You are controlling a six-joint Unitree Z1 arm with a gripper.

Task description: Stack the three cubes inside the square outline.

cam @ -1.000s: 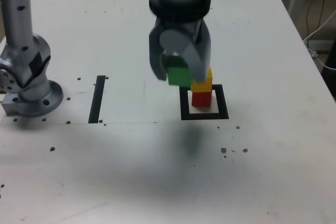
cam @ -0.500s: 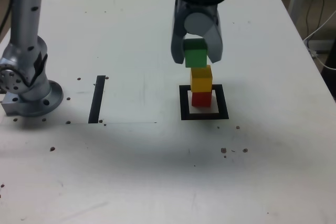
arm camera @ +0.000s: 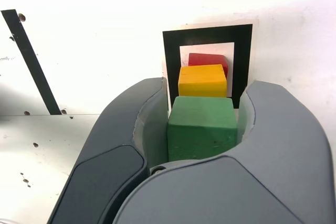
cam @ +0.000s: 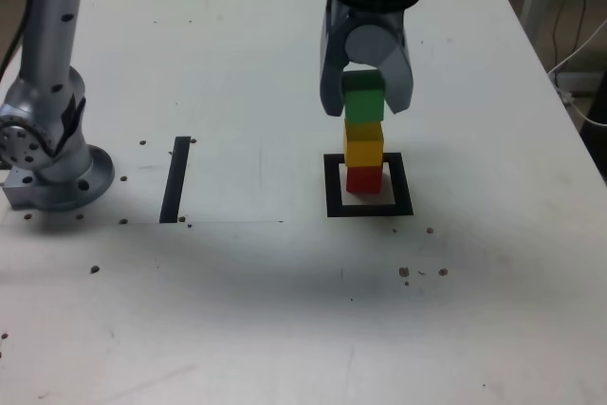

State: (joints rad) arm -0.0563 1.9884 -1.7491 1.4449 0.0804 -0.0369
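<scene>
In the exterior view the gripper (cam: 365,106) pinches the green cube (cam: 364,97) between its fingers, lined up over the yellow cube (cam: 363,146), which sits on the red cube (cam: 364,179) inside the square outline (cam: 402,184). Whether green touches yellow or hangs just above it is hard to tell, since from this angle the two overlap. The cubes look small, stiff and probably light, with flat, dull sides that should take a squeeze without denting; the risk is less in crushing one than in nudging the slim column. Two opposite side faces are the place to hold, well centred, leaving the underside free to seat flat. This view gives the height of the column, red at its foot, which the wrist view cannot. The wrist view shows instead the green cube's upper face and a finger on each of two opposite sides, with yellow and a strip of red beyond it, within the black frame. Letting go evenly, then lifting straight away, would disturb the stack least.
</scene>
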